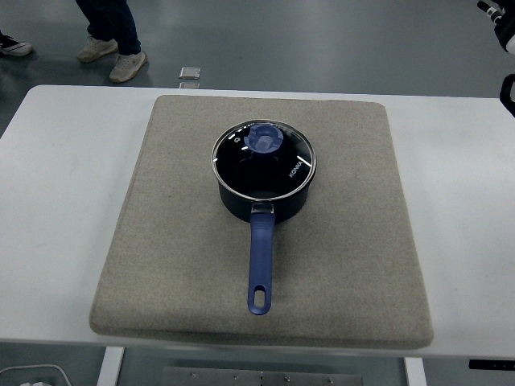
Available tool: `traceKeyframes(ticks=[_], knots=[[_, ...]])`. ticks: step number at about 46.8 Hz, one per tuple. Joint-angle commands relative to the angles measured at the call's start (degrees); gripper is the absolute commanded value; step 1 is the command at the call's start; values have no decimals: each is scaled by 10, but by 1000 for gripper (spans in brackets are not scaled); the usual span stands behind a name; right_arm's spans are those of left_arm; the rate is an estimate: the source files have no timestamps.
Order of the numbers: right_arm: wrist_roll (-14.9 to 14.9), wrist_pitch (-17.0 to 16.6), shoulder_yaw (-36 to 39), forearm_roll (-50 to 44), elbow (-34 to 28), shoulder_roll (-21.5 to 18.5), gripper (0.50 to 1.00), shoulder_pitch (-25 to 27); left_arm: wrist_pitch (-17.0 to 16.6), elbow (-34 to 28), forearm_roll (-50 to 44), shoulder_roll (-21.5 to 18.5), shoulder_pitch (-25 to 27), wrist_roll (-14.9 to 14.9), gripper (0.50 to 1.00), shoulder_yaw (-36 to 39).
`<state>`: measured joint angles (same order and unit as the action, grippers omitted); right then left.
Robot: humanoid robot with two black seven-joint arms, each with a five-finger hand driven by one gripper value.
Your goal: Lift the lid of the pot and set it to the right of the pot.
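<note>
A dark saucepan (264, 189) sits near the middle of a beige felt mat (161, 265) that covers most of the white table (56, 201). Its glass pot lid (265, 159) rests closed on the rim, with a blue round knob (264, 138) at the centre. The pan's long blue handle (259, 261) points toward the table's near edge, ending in a loop. The right hand (500, 18) shows only as a sliver at the top right corner, well apart from the pot, and I cannot tell how it is posed. At the top left, a person's legs and pale shoes (113, 55) stand on the grey floor beyond the table, with a small square object (190, 74) lying nearby.
</note>
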<state>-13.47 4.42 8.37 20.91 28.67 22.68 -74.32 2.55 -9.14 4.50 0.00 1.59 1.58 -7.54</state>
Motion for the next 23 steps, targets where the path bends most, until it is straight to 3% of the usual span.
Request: traceKeyframes(ticks=[1,7,23], knots=[[0,-1,-12,1,1,1,936,-16,0,0,0,0,0,0,1000,0],[0,-5,-31,1,3,4,936,-36,0,0,1,0,0,0,1000,0],[0,-55,-46,-34,6,5,936,-72,0,0,0,0,0,0,1000,0]])
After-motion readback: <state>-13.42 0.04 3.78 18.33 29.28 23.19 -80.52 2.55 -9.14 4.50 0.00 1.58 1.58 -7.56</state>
